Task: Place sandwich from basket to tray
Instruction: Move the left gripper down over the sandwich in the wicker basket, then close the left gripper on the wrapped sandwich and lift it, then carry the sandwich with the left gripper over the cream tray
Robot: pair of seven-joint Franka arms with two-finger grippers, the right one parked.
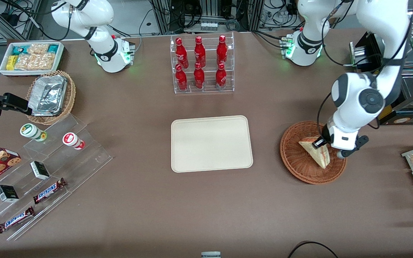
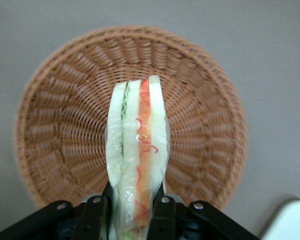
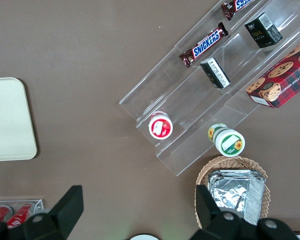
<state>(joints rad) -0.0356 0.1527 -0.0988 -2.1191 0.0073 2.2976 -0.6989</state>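
Wrist view: claw (image 2: 129, 210) clamped on sandwich (image 2: 136, 165), above basket (image 2: 200, 90) centre.

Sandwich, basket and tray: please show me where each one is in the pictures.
sandwich (image 2: 138, 165): left wrist view, on its filling edge, between the gripper (image 2: 135, 202) fingers.
basket (image 1: 294, 157): front view, on its bare woven floor.
tray (image 1: 210, 143): front view, on its flat middle.

wrapped sandwich (image 2: 137, 165) held edge-up over wicker basket (image 2: 55, 150); cream tray (image 1: 212, 143) bare.
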